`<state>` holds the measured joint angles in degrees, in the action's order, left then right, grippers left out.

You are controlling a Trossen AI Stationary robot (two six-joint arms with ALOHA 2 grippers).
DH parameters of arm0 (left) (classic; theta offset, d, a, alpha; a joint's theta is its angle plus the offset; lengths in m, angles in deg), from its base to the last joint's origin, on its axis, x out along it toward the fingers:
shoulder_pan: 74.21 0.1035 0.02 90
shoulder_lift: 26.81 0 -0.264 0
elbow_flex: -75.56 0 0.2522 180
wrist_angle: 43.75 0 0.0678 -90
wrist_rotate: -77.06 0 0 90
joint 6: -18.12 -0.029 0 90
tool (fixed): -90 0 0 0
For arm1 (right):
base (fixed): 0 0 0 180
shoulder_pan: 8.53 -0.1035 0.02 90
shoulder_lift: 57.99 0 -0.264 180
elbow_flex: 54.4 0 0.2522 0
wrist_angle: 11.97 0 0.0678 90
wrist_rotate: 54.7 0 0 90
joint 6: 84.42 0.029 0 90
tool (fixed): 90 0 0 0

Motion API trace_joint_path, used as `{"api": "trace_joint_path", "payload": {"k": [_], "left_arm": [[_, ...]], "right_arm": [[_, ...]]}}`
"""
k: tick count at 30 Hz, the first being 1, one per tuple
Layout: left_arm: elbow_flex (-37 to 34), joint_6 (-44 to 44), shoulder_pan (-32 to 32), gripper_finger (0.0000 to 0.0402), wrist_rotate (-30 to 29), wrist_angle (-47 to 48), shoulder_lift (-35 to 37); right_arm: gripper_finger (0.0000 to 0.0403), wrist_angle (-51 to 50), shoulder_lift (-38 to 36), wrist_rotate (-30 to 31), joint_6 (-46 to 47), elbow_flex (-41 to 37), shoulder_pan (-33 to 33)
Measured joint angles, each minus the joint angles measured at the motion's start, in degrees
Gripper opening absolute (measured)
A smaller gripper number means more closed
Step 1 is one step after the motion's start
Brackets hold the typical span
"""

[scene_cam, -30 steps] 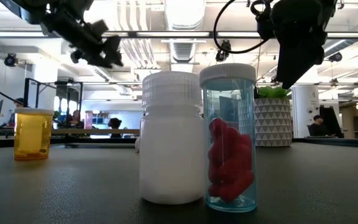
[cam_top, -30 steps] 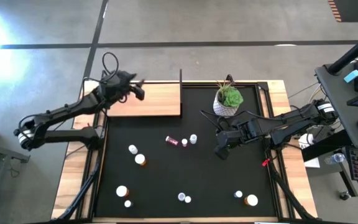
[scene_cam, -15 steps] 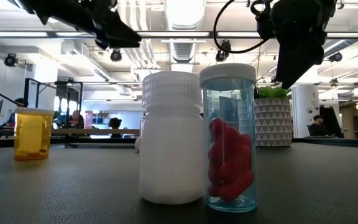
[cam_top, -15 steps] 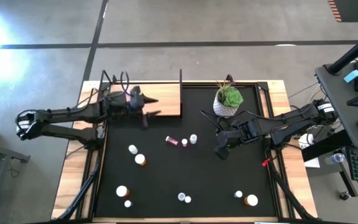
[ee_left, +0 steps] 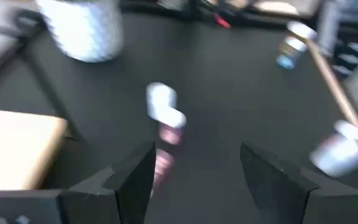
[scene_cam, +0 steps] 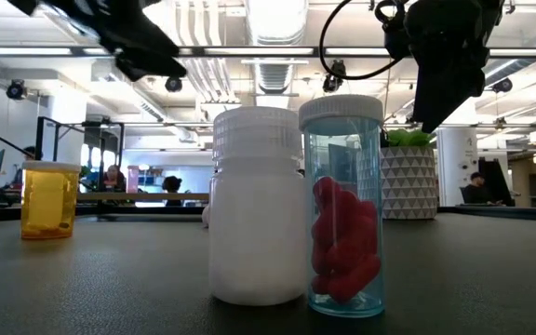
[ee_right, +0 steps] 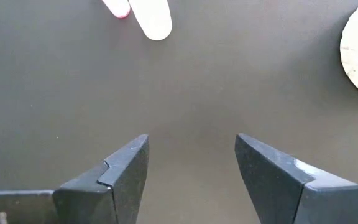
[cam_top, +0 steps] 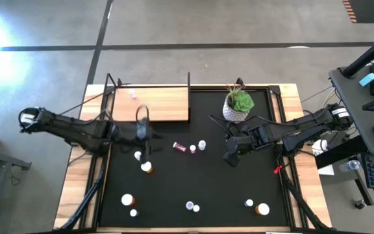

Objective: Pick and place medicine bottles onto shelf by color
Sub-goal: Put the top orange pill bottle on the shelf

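Black mat (cam_top: 193,182) on counter, bottles scattered: left hand (cam_top: 147,134), spread & empty, just off shelf (cam_top: 151,104) w/ one pink bottle (cam_top: 133,95); next prob. grab white-capped orange bottle at mat's left; right hand (cam_top: 229,158) spread, idle nearby.

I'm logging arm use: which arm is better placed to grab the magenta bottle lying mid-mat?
Left, probably. The left gripper hangs open beside the magenta bottle, which lies ahead of its fingers in the wrist view. The right gripper, also open, sits farther off.

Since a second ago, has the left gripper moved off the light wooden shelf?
Yes. The left gripper has swung off the light wooden shelf onto the black mat, now beside the white-capped bottle.
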<state>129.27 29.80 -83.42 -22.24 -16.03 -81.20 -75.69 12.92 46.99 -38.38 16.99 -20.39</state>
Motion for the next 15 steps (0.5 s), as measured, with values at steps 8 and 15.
{"api": "trace_joint_path", "payload": {"k": [8, 15], "left_arm": [[4.2, 14.8, -15.7, 0.0219, -7.4, 10.7, -4.8], [11.2, 26.4, -18.6, 0.0219, -9.2, 26.0, -15.7]], "right_arm": [[0.0228, 0.4, 0.0, 0.0, -0.1, 0.0, 0.0], [0.0228, 1.5, 0.0, 0.0, -0.1, 0.0, 0.0]]}}
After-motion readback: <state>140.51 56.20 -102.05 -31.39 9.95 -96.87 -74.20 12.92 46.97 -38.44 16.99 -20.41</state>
